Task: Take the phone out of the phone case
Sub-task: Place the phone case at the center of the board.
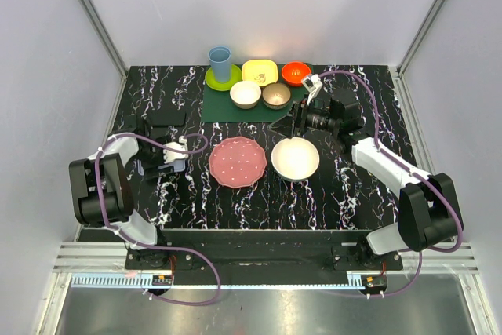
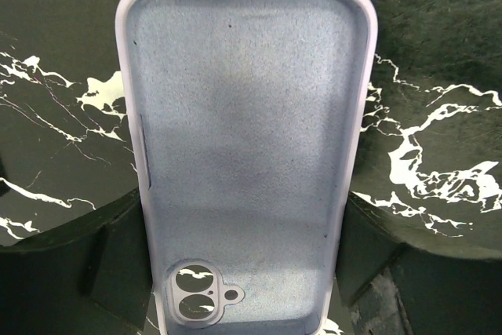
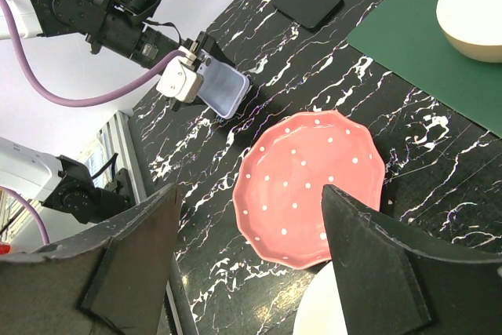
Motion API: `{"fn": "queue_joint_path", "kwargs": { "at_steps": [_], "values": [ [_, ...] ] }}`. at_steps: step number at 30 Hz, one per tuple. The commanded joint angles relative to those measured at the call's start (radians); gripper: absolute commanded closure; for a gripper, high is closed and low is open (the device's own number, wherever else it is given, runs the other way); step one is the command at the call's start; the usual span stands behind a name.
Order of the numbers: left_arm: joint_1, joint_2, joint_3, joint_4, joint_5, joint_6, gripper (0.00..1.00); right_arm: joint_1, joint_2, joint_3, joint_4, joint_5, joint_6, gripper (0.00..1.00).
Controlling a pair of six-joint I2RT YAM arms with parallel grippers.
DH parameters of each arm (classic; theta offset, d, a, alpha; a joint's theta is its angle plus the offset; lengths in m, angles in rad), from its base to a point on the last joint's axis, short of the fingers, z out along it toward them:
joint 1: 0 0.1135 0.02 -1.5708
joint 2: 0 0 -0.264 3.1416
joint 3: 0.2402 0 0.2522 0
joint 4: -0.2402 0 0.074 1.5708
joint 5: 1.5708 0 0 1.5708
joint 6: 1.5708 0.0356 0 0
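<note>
My left gripper is shut on the phone case, pinching its long sides near the camera cutout. The pale lavender shell is empty, and its felt inner face is toward the left wrist camera. In the right wrist view the phone case hangs just above the table, out in front of the left gripper. The phone, a flat black slab, lies on the table at the far left, apart from the case; the right wrist view also shows the phone. My right gripper is open and empty, raised by the white bowl's back edge.
A pink dotted plate and a white bowl sit mid-table. At the back a green mat carries a blue cup on a green saucer, a yellow dish, an orange bowl and two small bowls.
</note>
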Motion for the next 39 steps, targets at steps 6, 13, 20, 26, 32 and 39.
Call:
{"fn": "queue_joint_path", "kwargs": {
  "at_steps": [6,13,20,26,32,39],
  "values": [
    [0.009,0.036,-0.005,0.049,-0.035,0.076,0.33,-0.011,-0.044,0.026,0.031,0.008,-0.011,0.22],
    [0.017,0.062,-0.008,0.05,-0.059,0.111,0.24,-0.014,-0.043,0.023,0.035,0.006,-0.011,0.22],
    [0.018,0.096,0.03,0.006,-0.042,0.16,0.14,-0.014,-0.043,0.023,0.035,0.006,-0.009,0.22],
    [0.018,0.113,0.05,-0.02,-0.042,0.165,0.01,-0.014,-0.041,0.023,0.037,0.008,-0.009,0.22],
    [0.018,0.107,0.046,-0.016,-0.038,0.17,0.01,-0.014,-0.037,0.023,0.038,0.008,-0.009,0.22],
    [0.018,0.102,0.049,0.05,-0.053,0.14,0.01,-0.017,-0.044,0.023,0.035,0.008,-0.011,0.22]
  ]
}}
